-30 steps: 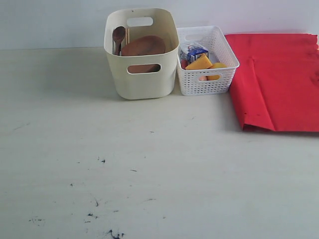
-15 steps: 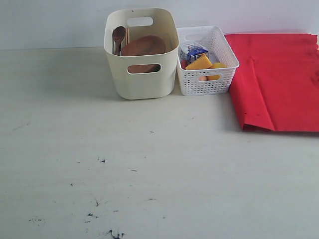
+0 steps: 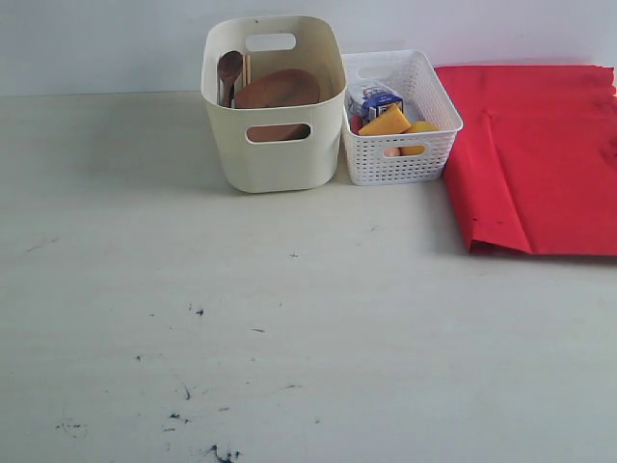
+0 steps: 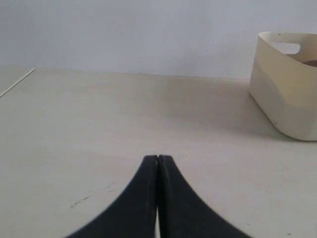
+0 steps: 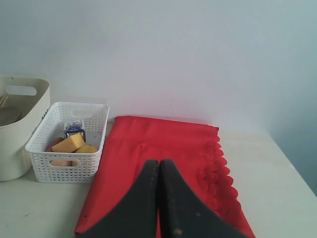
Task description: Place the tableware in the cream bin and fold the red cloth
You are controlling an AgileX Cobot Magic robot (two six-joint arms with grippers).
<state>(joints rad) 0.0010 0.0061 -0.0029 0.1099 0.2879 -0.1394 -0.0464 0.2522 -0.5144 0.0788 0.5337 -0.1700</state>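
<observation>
The cream bin (image 3: 275,106) stands at the back of the table and holds tableware: a round brown plate (image 3: 278,90), a dark wooden spoon (image 3: 228,69) and chopsticks (image 3: 247,69). The red cloth (image 3: 535,154) lies folded flat at the back right, its scalloped edge (image 5: 218,168) showing in the right wrist view. Neither gripper appears in the exterior view. My left gripper (image 4: 157,158) is shut and empty over bare table, left of the cream bin (image 4: 285,84). My right gripper (image 5: 158,162) is shut and empty in front of the red cloth (image 5: 163,144).
A white lattice basket (image 3: 400,121) beside the cream bin holds a blue-white milk carton (image 3: 378,99), a cheese wedge (image 3: 386,122) and other food. Dark scuff marks (image 3: 198,405) dot the near table. A wall runs behind the table.
</observation>
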